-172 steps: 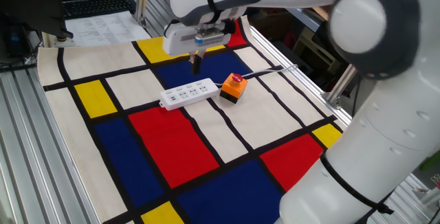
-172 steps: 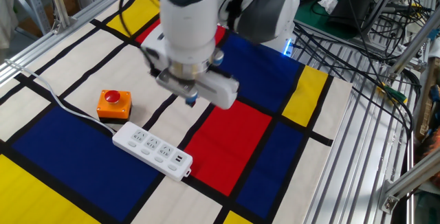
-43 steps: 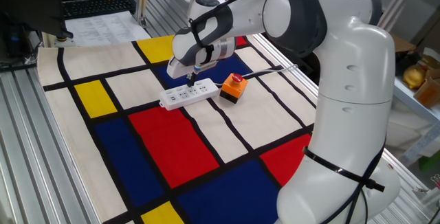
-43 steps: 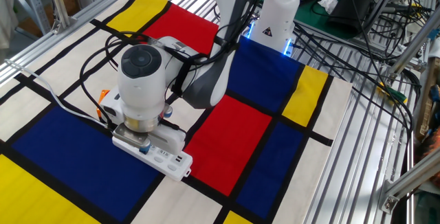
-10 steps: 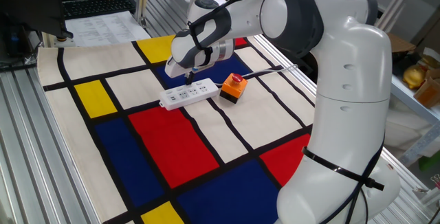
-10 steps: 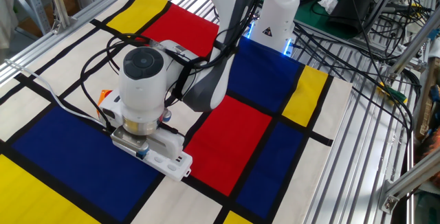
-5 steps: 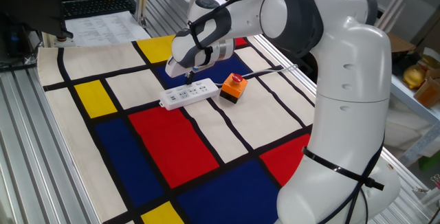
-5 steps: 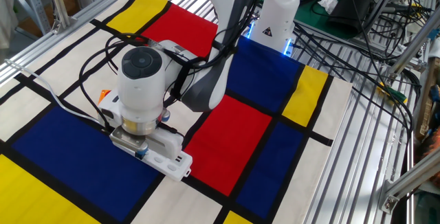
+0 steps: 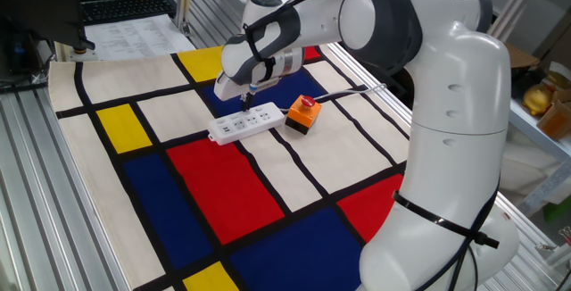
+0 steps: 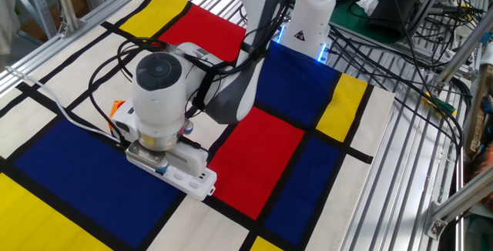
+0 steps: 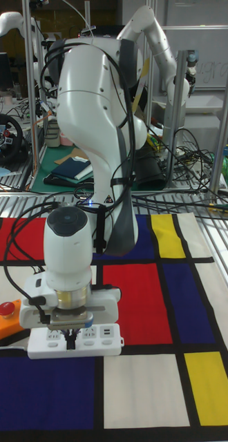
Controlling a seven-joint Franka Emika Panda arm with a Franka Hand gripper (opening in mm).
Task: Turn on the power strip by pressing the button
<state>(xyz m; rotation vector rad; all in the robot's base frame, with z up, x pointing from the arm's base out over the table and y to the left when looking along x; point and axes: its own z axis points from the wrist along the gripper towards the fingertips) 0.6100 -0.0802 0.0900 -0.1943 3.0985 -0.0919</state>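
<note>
The white power strip (image 9: pixel 239 125) lies across a black line of the colour-block mat, with its far end beside the orange box. In the tall fixed view my gripper (image 11: pixel 72 337) stands upright over the power strip (image 11: pixel 100 343), its dark fingertips shut together and resting on the strip's top. From one fixed view my gripper (image 9: pixel 250 106) comes down on the strip's half nearer the orange box. In the other fixed view the white wrist covers most of the power strip (image 10: pixel 194 179). The strip's button is under the fingers.
An orange-and-black box with a red domed button (image 9: pixel 302 114) sits right beside the strip's end (image 11: pixel 5 318). The strip's thin white cord (image 10: pixel 63 110) runs off across the mat. Metal frame rails (image 9: pixel 36 193) edge the mat; cables and gear (image 10: pixel 400 20) lie behind it.
The gripper stays down on the strip. In the other fixed view the strip's free end has swung slightly away from the mat's near edge.
</note>
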